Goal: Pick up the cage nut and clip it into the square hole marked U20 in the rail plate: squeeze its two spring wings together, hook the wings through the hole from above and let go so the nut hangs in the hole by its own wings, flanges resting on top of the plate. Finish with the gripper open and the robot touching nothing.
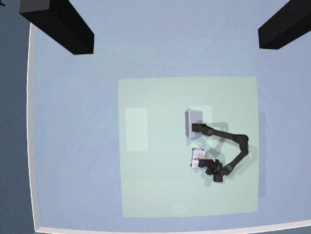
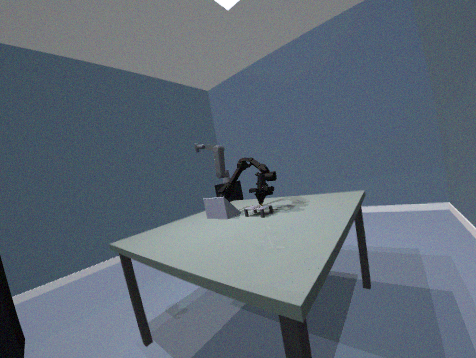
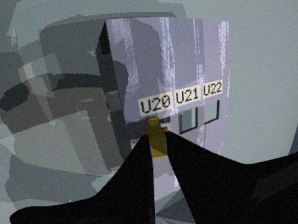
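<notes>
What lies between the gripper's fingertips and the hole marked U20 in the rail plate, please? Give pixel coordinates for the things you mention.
The yellow cage nut (image 3: 158, 145), in the gripper (image 3: 156, 139), covers most of the hole's spot in the wrist view.

Place: a bare room set up like a robotics lab; which kind exactly, cannot tell
Bench: a plain pale-green top (image 1: 153, 196) (image 2: 240, 250) on dark legs
Arm: one black jointed arm (image 1: 243, 144) (image 2: 245, 162) above the bench
Second machine: a grey jointed form (image 2: 219, 161) beyond the bench
Work piece: a small raised plate (image 1: 195, 153) (image 2: 252, 208) (image 3: 140, 55) with printed labels U20, U21, U22
Walls: plain blue, with a pale skirting board (image 2: 410, 207)
Floor: bluish, smooth
</notes>
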### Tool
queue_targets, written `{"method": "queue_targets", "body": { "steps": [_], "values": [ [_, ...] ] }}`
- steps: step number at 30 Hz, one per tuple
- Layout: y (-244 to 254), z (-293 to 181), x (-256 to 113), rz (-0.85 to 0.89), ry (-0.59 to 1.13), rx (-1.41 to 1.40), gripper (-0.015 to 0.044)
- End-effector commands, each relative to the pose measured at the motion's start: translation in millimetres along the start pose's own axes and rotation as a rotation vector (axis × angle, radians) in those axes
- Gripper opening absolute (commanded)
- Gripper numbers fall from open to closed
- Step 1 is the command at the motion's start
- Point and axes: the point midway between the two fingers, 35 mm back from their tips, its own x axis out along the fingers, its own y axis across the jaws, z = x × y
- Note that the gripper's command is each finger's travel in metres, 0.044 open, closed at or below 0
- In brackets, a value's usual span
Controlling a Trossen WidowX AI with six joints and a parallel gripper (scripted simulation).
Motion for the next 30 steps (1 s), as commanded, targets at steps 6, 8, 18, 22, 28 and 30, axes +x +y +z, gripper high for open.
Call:
{"method": "queue_targets", "body": {
  "steps": [6, 8, 18, 22, 28, 30],
  "values": [
    [-1.6, -0.4, 0.6, 0.028, 0.001, -0.001, 0.0029],
    [-1.8, -0.4, 0.6, 0.034, 0.001, -0.001, 0.0029],
    [-2.9, -0.4, 0.7, 0.057, 0.001, -0.002, 0.0029],
    [-3.3, -0.4, 0.8, 0.066, 0.001, -0.002, 0.0029],
    [-3.8, -0.4, 0.9, 0.076, 0.001, -0.002, 0.0029],
    [-4.0, -0.4, 0.9, 0.081, 0.001, -0.002, 0.0029]
  ]
}}
